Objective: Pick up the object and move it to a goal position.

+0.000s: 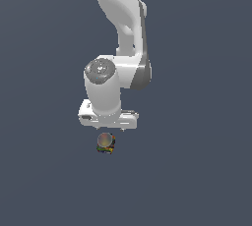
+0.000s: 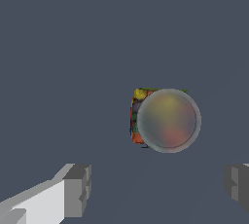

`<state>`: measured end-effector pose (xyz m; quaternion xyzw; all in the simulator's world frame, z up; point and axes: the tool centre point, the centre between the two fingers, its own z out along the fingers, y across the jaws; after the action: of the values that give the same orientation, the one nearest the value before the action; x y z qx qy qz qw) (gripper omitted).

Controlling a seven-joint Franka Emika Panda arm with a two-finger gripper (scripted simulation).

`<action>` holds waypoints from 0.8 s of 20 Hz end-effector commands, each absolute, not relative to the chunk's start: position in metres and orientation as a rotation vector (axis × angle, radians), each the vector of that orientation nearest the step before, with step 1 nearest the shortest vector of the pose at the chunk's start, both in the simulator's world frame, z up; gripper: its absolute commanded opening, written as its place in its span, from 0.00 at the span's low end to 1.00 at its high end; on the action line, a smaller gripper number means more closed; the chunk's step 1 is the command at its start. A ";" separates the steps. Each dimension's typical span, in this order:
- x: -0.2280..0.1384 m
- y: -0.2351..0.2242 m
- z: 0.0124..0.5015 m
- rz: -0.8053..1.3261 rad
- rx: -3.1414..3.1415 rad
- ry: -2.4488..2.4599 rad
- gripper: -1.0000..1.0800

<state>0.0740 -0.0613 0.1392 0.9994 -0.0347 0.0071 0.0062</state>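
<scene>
Grey fingertips (image 2: pixel 78 189) sit nearest the wrist camera, 1 on each side of the frame, with a wide gap between them and nothing in it. So the end effector (image 2: pixel 158 189) is spread wide and holding nothing.

Past the fingertips is the object (image 2: pixel 168 120), resting on the flat slate-blue tabletop (image 2: pixel 58 47). It's a tiny squat thing with a round, dull grey-tan top and dark sides flecked red, yellow and green. In the wrist view it falls within the span of the 2 fingers but off their line, and closer to the finger that's cut off at the frame edge. I'd guess the next move needs a short shift to bring the fingers alongside it, then a straight drop. The top is round, so I can't pick out a long axis worth turning for.

In the exterior view the object (image 1: pixel 106 143) shows just below the end effector (image 1: pixel 109 124), apart from it, not touching.

Hard to make out: the exterior view hides the fingers behind the hand body, the arm's upper part runs off the top of the frame, and I see no goal marker anywhere.
</scene>
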 end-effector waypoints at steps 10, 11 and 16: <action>0.097 -0.087 0.110 0.002 3.134 -0.203 0.96; 0.097 -0.087 0.109 0.001 3.134 -0.206 0.96; 0.097 -0.088 0.108 -0.001 3.134 -0.207 0.96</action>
<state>0.0972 -0.0882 0.1082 0.9978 -0.0661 -0.0003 0.0003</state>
